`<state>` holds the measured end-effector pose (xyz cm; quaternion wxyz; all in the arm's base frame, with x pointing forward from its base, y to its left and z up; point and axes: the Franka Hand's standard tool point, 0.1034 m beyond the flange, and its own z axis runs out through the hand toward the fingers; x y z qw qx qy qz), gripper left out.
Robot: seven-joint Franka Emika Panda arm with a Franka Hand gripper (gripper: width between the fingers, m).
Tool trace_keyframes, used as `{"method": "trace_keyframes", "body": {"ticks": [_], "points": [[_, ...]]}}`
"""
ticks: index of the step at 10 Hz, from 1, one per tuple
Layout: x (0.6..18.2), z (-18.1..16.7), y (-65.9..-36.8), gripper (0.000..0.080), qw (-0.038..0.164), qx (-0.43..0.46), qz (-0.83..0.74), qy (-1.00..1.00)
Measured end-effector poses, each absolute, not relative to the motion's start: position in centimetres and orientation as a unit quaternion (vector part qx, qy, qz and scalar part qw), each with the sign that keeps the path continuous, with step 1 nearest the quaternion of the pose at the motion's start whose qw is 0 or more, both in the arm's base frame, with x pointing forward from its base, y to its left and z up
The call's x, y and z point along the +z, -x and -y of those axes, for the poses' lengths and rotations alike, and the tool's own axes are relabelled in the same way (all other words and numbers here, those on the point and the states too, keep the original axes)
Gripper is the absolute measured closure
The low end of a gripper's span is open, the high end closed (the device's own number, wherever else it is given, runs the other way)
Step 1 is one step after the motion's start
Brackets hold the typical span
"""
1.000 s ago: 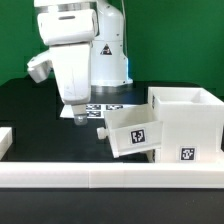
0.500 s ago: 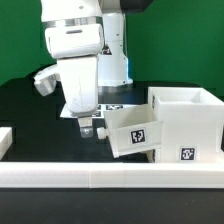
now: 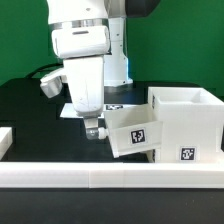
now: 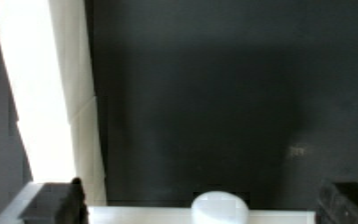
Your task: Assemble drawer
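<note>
Black desk [image 3: 30,105], green backdrop. Housing [image 3: 187,125] and tilted tray [image 3: 132,132] carry black-and-white square tags; no readable writing. Fingers [image 3: 93,130] spread wide beside tray's corner, holding nothing.

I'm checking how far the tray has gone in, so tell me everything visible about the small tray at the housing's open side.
The small tray is white, looks like plastic, shallow and open-topped, with a black-and-white square tag on its facing wall. It sits tilted, one end inside or against the large hollow housing, the other sticking out toward the exterior view's left. The gripper is right at that protruding end; contact cannot be told. In the wrist view a white rim and rounded knob show between the fingers.
</note>
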<state>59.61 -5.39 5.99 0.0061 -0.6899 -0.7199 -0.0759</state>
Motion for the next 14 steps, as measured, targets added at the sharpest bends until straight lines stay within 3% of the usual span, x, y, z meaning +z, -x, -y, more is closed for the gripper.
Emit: {"method": "trace_keyframes", "body": {"ticks": [6, 14], "points": [[4.8, 3.1, -59.1, 0.0150, 0.021, -0.071, 0.696, 0.714], [5.5, 1.5, -59.9, 0.0150, 0.008, -0.065, 0.696, 0.715]]}}
